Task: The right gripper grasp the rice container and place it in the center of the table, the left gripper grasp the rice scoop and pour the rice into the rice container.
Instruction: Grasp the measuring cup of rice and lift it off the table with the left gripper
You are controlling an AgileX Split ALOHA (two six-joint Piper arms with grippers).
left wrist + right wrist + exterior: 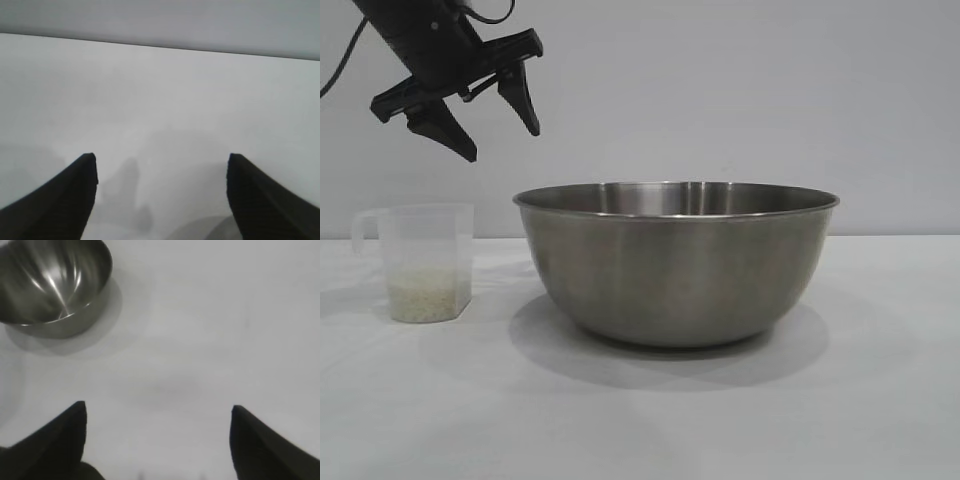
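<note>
Hanging above rice scoop [423,262], left gripper [492,117] jaws open; right gripper [157,437] open, off rice container [677,262].

A plain pale grey wall [740,90] stands behind the white surface, under soft, even light casting faint shadows.

On the table [880,400], the rice scoop [420,262] holding rice [425,296] stands left of the rice container [675,265].

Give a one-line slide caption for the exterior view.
Open left gripper hovers above rice scoop beside empty-handed steel rice container on table.
</note>
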